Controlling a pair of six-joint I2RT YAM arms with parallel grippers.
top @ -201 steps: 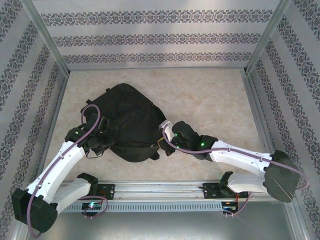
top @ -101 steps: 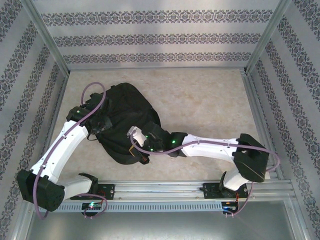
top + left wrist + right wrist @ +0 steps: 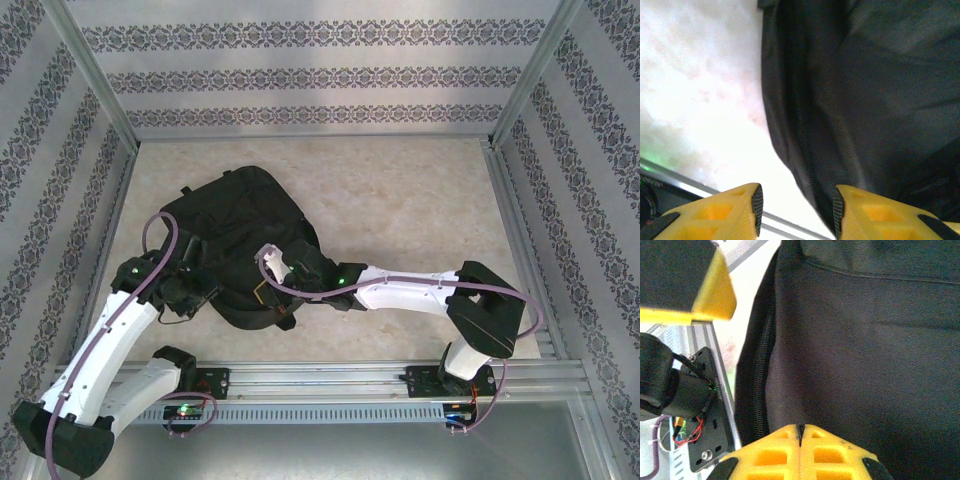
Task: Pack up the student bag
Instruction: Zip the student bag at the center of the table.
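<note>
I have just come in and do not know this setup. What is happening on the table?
Two robot arms are working on a black backpack that lies on the table. The left gripper is open at the bag's edge, with nothing between its fingers. The right gripper is shut over the bag's fabric, beside a zipper; whether it pinches cloth I cannot tell.

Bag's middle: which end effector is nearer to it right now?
Right. The right end effector sits shut over the fabric near the middle of the bag, while the left end effector stands open at the bag's left edge, partly over bare table.
</note>
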